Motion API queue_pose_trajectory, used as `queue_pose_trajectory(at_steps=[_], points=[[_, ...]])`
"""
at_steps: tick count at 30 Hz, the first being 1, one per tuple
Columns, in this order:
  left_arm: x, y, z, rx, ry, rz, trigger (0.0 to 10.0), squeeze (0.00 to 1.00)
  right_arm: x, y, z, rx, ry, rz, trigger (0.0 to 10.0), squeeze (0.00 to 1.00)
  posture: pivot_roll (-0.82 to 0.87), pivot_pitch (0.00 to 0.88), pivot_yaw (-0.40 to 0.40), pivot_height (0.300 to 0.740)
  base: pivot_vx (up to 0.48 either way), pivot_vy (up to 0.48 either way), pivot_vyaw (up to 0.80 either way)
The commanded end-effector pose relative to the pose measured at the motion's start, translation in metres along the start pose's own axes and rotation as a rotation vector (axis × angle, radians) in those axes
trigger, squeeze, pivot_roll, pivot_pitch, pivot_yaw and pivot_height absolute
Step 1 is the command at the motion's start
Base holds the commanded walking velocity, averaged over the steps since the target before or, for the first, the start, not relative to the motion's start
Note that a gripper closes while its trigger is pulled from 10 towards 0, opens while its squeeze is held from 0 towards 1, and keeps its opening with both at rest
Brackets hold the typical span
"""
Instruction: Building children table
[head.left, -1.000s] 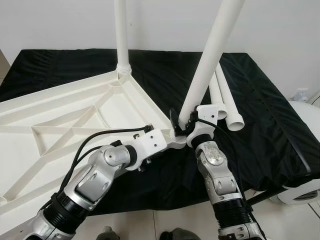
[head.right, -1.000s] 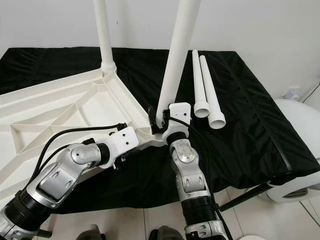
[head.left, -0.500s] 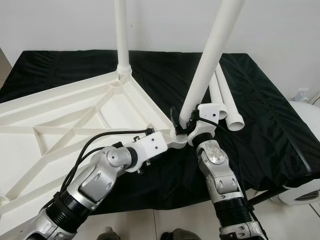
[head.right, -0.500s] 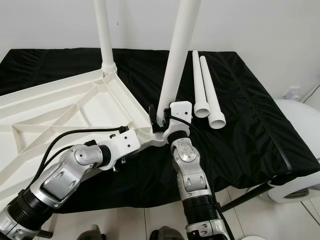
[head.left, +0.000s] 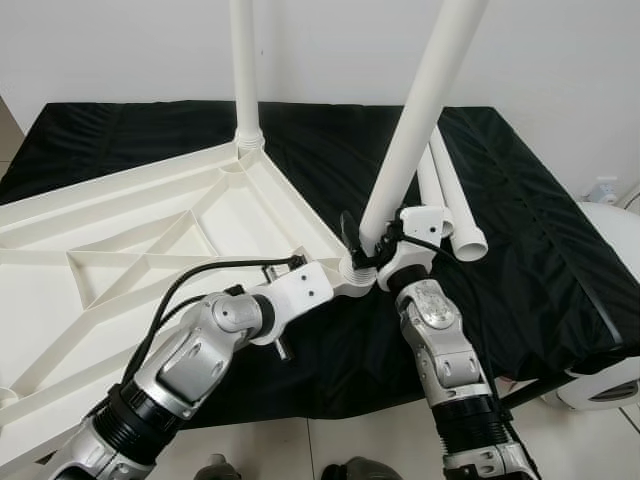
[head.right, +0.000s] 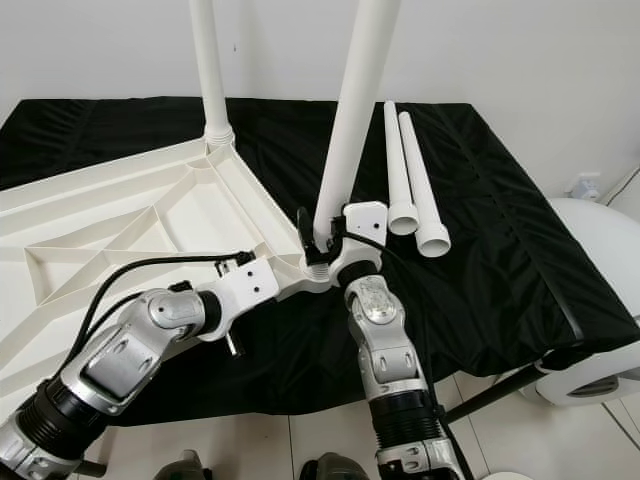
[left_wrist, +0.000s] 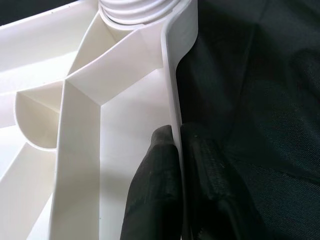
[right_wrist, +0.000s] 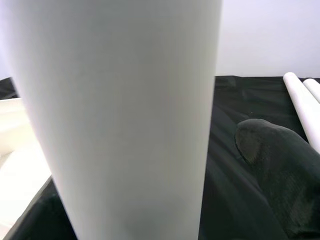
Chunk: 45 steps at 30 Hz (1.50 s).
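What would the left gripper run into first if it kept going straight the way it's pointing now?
The left gripper is clamped on the tabletop's rim, pointing along it. Pushed straight on, it would probably first meet the threaded corner socket where the leg sits, though depth is hard to judge.

Plain white wall (head.left: 560, 60), black cloth-covered table (head.left: 540, 260), pale tiled floor (head.right: 260, 445)

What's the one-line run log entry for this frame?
step: seat leg in tabletop corner socket | left gripper: pinches tabletop rim | right gripper: open around leg near base | fitted: one far leg | loose: two legs on cloth
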<state>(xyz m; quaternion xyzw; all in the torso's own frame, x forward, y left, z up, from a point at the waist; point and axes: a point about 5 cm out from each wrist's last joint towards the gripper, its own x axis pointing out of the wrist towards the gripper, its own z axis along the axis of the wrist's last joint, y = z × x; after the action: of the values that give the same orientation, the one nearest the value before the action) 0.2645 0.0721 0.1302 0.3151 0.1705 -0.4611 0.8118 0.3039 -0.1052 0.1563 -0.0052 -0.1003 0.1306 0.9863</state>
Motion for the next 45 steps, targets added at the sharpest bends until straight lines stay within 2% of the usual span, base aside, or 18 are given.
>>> queue_pose_trajectory(at_steps=[1,3,5,7,9,10,13,19,23,27,34,44,45], points=[[0.001,0.005,-0.019,0.002,0.11,0.026,10.0,0.0,-0.004,-0.006,-0.004,0.012,0.013,0.001,10.0,0.0,0.03,0.024,-0.047,0.74,0.0,0.0,0.0],[0.001,0.008,-0.02,0.008,0.119,0.036,10.0,0.0,-0.007,-0.006,-0.008,0.02,0.04,0.073,10.0,0.0,0.03,0.024,-0.048,0.74,0.0,0.0,0.0],[0.001,0.008,-0.02,0.008,0.119,0.036,10.0,0.0,-0.007,-0.006,-0.008,0.02,0.04,0.073,10.0,0.0,0.03,0.024,-0.048,0.74,0.0,0.0,0.0],[0.0,0.01,-0.02,0.012,0.121,0.041,10.0,0.0,-0.01,-0.009,-0.011,0.011,0.057,0.149,10.0,0.0,0.03,0.023,-0.049,0.74,0.0,0.0,0.0],[0.0,0.01,-0.02,0.012,0.121,0.041,10.0,0.0,-0.01,-0.009,-0.011,0.011,0.057,0.149,10.0,0.0,0.03,0.023,-0.049,0.74,0.0,0.0,0.0],[-0.001,0.013,-0.019,0.017,0.119,0.047,10.0,0.0,-0.011,-0.016,-0.012,-0.012,0.065,0.239,10.0,0.0,0.03,0.02,-0.053,0.74,0.0,0.0,0.0],[-0.002,0.014,-0.019,0.022,0.117,0.049,10.0,0.0,-0.011,-0.02,-0.012,-0.02,0.069,0.279,10.0,0.0,0.03,0.02,-0.053,0.74,0.0,0.0,0.0],[-0.001,0.016,-0.015,0.024,0.097,0.048,10.0,0.0,-0.001,-0.036,-0.01,-0.04,0.092,0.446,10.0,0.0,0.03,0.012,-0.055,0.74,0.0,0.0,0.0],[-0.001,0.015,-0.015,0.028,0.095,0.045,10.0,0.0,0.002,-0.038,-0.01,-0.041,0.098,0.483,10.0,0.0,0.04,0.01,-0.054,0.74,0.0,0.0,0.0],[0.0,0.013,-0.011,0.032,0.084,0.039,10.0,0.0,0.007,-0.032,-0.015,-0.013,0.118,0.59,10.0,0.0,0.04,0.006,-0.054,0.74,0.0,0.0,0.0],[0.0,0.011,-0.01,0.037,0.077,0.033,10.0,0.0,0.013,-0.03,-0.024,-0.002,0.145,0.659,10.0,0.0,0.05,0.0,-0.056,0.74,0.0,0.0,0.0],[0.0,0.009,-0.007,0.044,0.065,0.027,10.0,0.0,0.02,-0.034,-0.026,-0.022,0.139,0.65,10.0,0.0,0.06,0.0,-0.058,0.74,0.0,0.0,0.0],[0.0,0.008,-0.007,0.046,0.063,0.024,10.0,0.0,0.021,-0.034,-0.026,-0.022,0.137,0.642,8.5,0.0,0.06,0.0,-0.059,0.74,0.0,0.0,0.0]])
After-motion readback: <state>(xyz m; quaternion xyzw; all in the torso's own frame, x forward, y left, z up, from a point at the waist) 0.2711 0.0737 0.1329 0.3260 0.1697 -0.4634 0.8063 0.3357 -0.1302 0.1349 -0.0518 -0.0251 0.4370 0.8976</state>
